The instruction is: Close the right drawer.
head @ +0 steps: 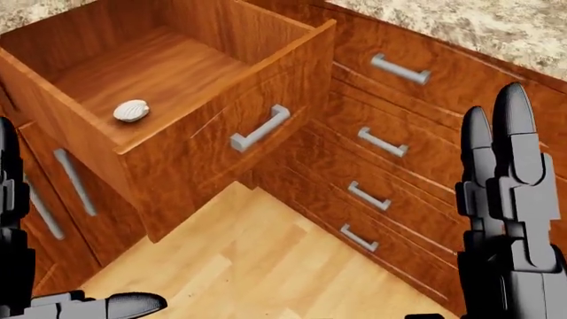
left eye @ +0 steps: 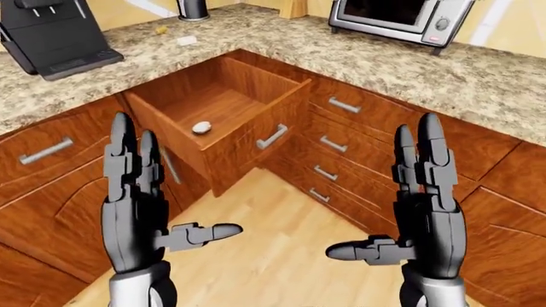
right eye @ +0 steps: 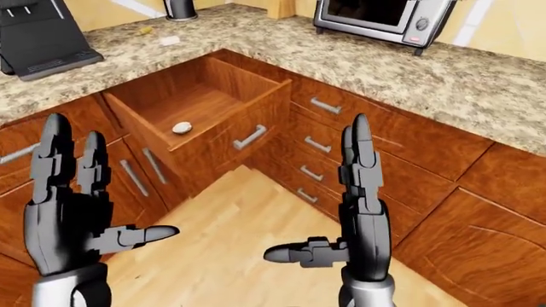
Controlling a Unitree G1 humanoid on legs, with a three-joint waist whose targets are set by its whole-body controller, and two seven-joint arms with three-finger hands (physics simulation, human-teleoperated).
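We see the drawer (left eye: pixel 223 121) pulled fully out of the cabinet corner at the upper centre of the left-eye view, its handle (left eye: pixel 272 136) facing lower right and a small pale shell-like object (head: pixel 131 110) lying on its wooden bottom. Our left hand (left eye: pixel 136 204) and right hand (left eye: pixel 427 204) rise from the bottom edge with fingers spread and released, grasping nothing, both well apart from the drawer. Above, the granite surface (left eye: pixel 478 77) carries a toaster oven (left eye: pixel 401 16) at upper right and a black coffee machine (left eye: pixel 51 35) at upper left.
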